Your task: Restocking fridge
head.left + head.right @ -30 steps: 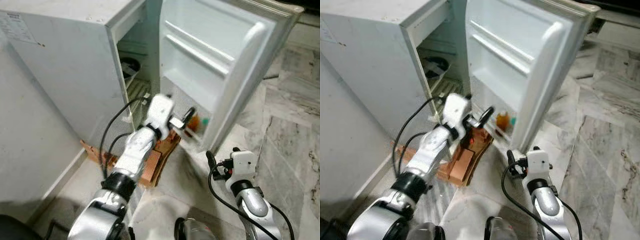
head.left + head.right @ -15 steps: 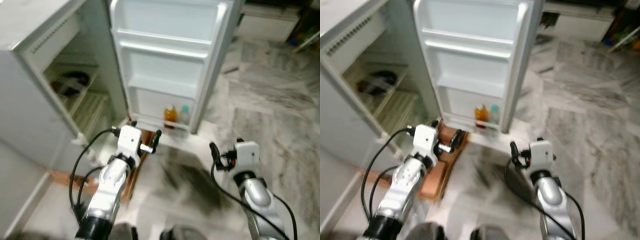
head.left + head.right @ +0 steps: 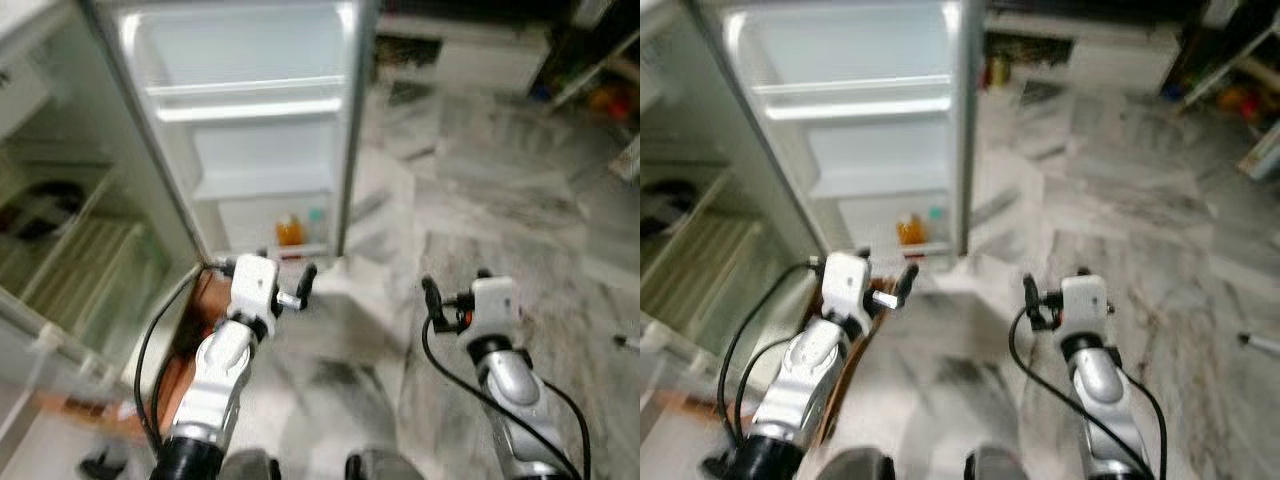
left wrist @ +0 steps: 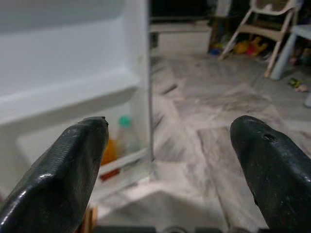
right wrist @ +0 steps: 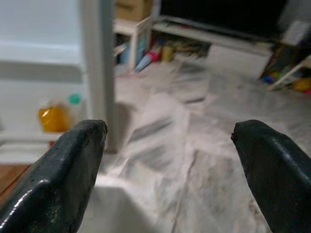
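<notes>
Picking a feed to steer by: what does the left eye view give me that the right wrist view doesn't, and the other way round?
Left eye view alone: both silver arms, the open left gripper and open right gripper raised over the marble floor, plus the fridge interior with its wire shelves.

Right wrist view alone: coloured clutter against the far low white furniture, seen close.

Shared: the open white fridge door, with an orange bottle and a clear green-capped bottle side by side in its bottom shelf.

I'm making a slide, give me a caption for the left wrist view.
Open left gripper facing the fridge door, an orange bottle and a green-capped bottle on its bottom shelf.
</notes>
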Motion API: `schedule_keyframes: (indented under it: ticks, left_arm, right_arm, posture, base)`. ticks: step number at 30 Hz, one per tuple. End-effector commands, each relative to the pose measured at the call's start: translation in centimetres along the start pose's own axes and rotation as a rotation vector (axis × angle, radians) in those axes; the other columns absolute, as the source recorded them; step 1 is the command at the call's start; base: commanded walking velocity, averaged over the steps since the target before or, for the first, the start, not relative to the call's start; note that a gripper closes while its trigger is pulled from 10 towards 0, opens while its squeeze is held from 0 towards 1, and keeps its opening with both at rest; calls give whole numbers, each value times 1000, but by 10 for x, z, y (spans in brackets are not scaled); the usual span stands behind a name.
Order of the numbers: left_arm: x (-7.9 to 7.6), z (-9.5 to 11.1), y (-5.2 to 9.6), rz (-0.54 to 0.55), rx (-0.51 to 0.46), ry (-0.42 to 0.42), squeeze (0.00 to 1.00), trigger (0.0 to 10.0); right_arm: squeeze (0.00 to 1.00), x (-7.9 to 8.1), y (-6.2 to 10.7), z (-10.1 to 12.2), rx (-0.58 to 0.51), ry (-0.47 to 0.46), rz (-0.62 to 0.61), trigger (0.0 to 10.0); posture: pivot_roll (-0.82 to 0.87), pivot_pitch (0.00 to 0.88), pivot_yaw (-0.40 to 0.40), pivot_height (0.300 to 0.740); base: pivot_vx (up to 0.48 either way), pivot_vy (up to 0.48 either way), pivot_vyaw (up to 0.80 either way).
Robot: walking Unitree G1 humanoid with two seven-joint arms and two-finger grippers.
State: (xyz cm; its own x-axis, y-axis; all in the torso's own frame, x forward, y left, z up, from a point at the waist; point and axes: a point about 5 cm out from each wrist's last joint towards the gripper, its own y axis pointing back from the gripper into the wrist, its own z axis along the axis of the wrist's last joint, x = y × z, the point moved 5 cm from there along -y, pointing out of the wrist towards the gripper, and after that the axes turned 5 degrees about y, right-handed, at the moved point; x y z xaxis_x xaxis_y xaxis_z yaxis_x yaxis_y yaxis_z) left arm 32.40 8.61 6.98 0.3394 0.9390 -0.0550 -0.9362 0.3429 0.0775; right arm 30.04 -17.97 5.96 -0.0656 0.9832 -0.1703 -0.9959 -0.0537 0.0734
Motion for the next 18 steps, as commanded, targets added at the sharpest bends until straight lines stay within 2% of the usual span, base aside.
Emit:
schedule_keyframes:
  ticks: [1,6,8,10,12,18]
  left_arm:
    - [3,-3,-2,7,20,4,0,10000]
    - [1,9,-9,-1,-8,-20,0,10000]
    - [1,12,-8,-4,-17,-26,0,10000]
    - [7,7,-2,16,-4,-8,0,10000]
    - [11,0,1,28,12,0,0,10000]
    - [12,-4,4,34,24,1,0,10000]
  right_arm:
    - [0,1,1,-2,6,1,4,10000]
    - [0,6,-8,10,-29,-8,15,10000]
    - [0,12,-8,14,-41,-19,29,10000]
    - [0,26,-3,18,-60,-16,67,10000]
    - [0,31,-1,16,-59,-16,73,10000]
    - [0,27,-2,14,-54,-28,49,10000]
  posture:
    - [-1,29,13,740]
    - [2,56,22,740]
    - [-3,67,27,740]
    - [-6,73,27,740]
    - [-5,73,28,740]
    - [-7,69,37,740]
  base:
    - [409,-247,-800]
    - [409,-246,-800]
    - [424,0,-800]
    - [461,0,-800]
    - [480,0,-800]
    - [480,0,-800]
